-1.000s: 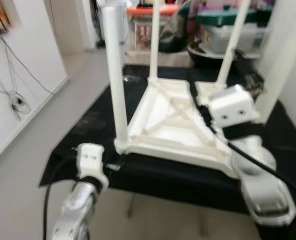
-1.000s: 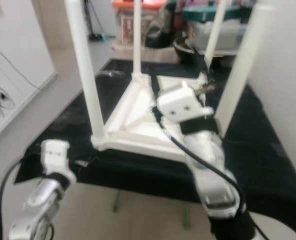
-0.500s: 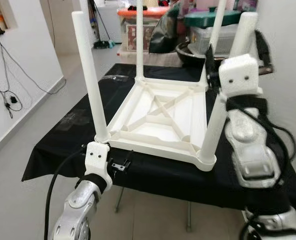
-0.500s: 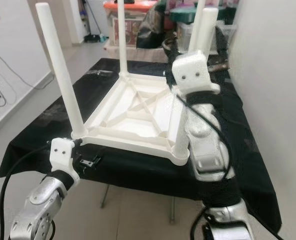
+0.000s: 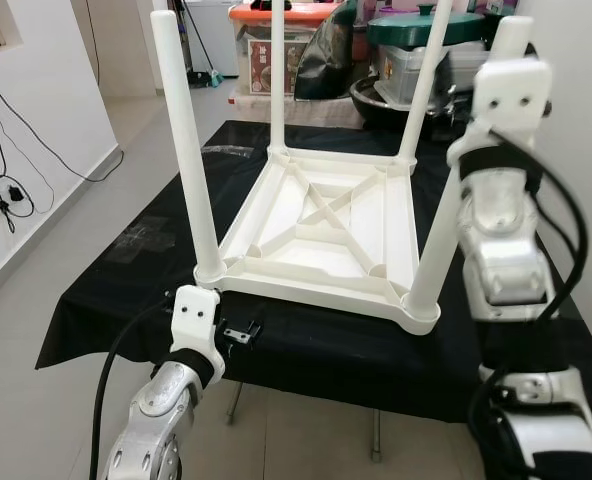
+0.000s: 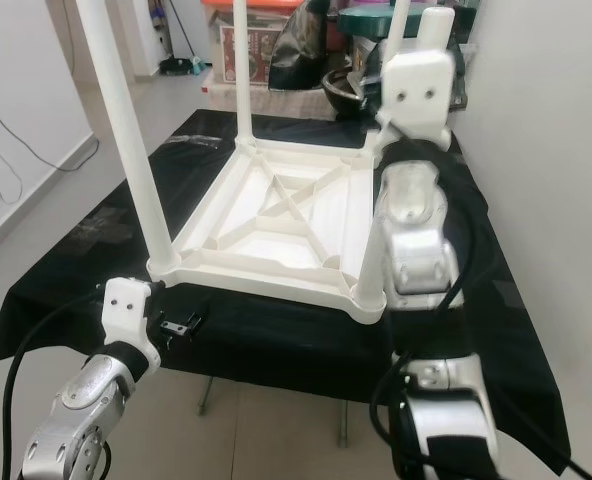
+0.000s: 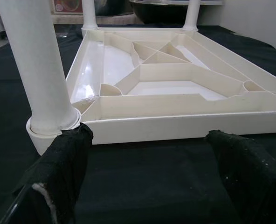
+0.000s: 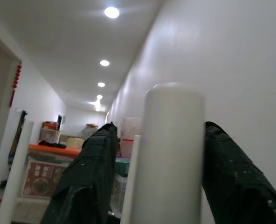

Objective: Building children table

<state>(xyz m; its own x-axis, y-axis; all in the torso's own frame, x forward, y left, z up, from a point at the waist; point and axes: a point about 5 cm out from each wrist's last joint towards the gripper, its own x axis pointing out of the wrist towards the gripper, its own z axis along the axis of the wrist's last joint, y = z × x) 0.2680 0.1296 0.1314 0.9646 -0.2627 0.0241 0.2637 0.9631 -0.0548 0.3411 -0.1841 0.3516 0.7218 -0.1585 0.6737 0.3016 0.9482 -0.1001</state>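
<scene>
At the near left corner of the black-draped worktop (image 5: 96, 310), the left tool (image 7: 142, 163) hovers low with its two black fingers (image 7: 63, 163) spread wide, holding nothing; in its wrist view one finger sits just beside the foot of the near left leg (image 5: 184, 150), though whether it touches the socket cannot be told, and the other is well apart along the near rim. The children's table (image 5: 321, 230) lies upside down in the middle of the worktop, its ribbed underside facing up and all four white legs standing upright, so the long axis of each leg runs straight up from its corner. Behind the far edge stand storage boxes (image 5: 276, 45) and a dark pot (image 5: 396, 100). Toward the near right corner, the near right leg (image 5: 441, 230) rises from its socket, and the right tool (image 8: 173, 154) is raised to the very top of it. In its wrist view the two fingers flank the leg's rounded end on both sides, still open around it. The right arm is plainly the nearer one to this leg, and the coming move, probably closing the fingers on it, would act across the leg's upright axis at its top.
</scene>
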